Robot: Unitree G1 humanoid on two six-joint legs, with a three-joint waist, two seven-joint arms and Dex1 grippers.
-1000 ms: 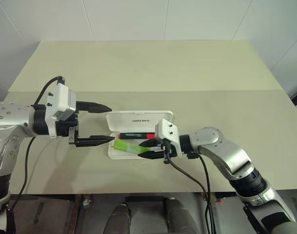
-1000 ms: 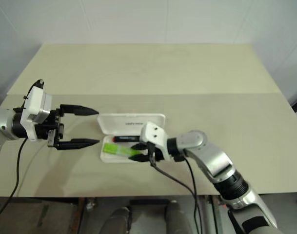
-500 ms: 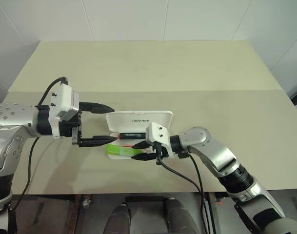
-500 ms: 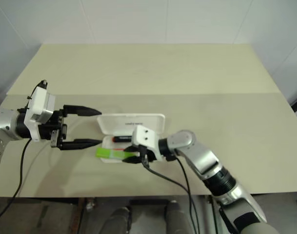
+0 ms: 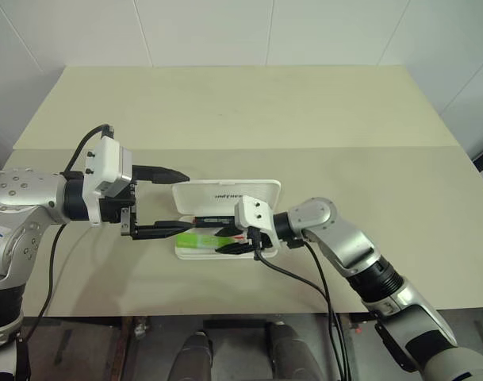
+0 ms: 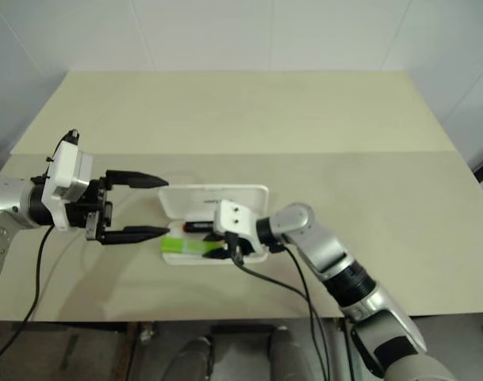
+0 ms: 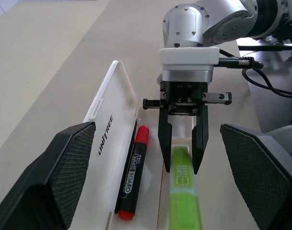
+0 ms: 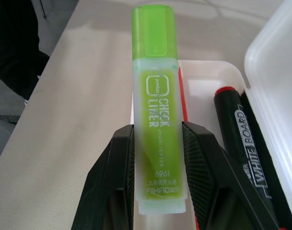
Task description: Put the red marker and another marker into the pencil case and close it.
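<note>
Two markers matter. From the head view, my right gripper (image 5: 230, 242) pinches the green highlighter (image 5: 200, 239) over the pencil case (image 5: 225, 194) near the bench's middle; it has shifted leftward since earlier. My left gripper (image 5: 174, 202) waits wide open, empty. The left wrist view shows the red marker (image 7: 132, 179) already inside. In the right wrist view the highlighter overhangs the tray's wall: I should align, lower, then release.
</note>
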